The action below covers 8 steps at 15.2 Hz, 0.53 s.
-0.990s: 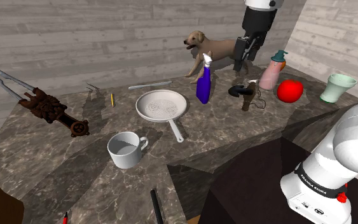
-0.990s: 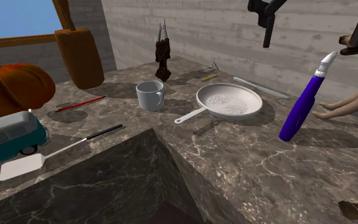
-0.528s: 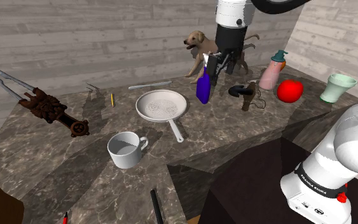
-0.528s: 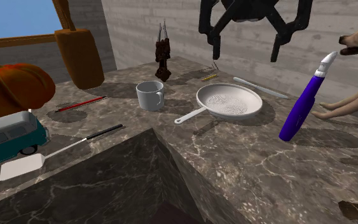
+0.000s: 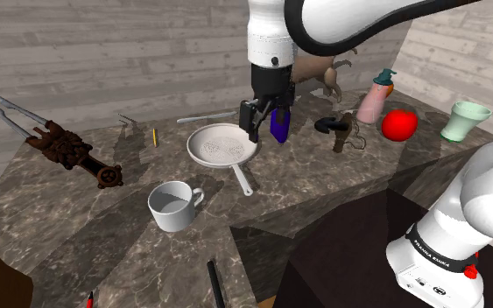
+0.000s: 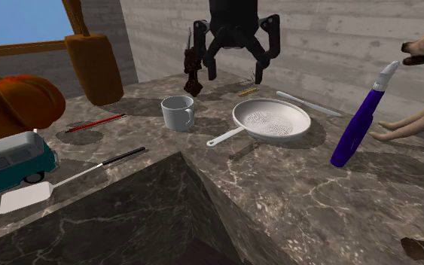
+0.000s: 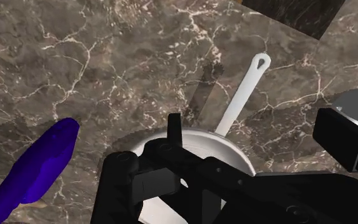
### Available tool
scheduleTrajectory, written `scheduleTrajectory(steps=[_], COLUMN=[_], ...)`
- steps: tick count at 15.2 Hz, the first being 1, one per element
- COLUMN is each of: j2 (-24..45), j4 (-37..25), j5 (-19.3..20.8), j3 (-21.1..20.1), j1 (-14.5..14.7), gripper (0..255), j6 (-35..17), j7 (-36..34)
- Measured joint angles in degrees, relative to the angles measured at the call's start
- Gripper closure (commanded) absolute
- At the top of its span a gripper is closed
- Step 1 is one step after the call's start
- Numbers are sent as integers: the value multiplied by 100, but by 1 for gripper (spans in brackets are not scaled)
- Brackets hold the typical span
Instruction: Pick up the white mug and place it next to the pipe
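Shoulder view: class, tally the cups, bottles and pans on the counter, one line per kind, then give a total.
Cups: 2, the mug and the green cup.
Bottles: 2, the spray bottle and the pink bottle.
Pans: 1, the pan.
Total: 5.

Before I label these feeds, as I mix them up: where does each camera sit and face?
Shoulder view: beside the stand, looking down over the counter; stand, arm and open gripper show.
Second exterior view: low at the counter's edge, facing the wall; the gripper hangs above the pan.
Wrist view: on the hand, looking down at the pan and bottle; the gripper shows.
Shared: every view has the pan; the first two share the mug.
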<state>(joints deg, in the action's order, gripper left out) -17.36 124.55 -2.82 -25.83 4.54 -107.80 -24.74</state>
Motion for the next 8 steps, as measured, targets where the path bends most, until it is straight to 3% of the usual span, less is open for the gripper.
scheduleTrajectory(steps=[8], j2=[1660], j4=[-1109], j5=[610], j3=[-687], j1=[179], gripper=[0], j6=[-288], j7=[-1228])
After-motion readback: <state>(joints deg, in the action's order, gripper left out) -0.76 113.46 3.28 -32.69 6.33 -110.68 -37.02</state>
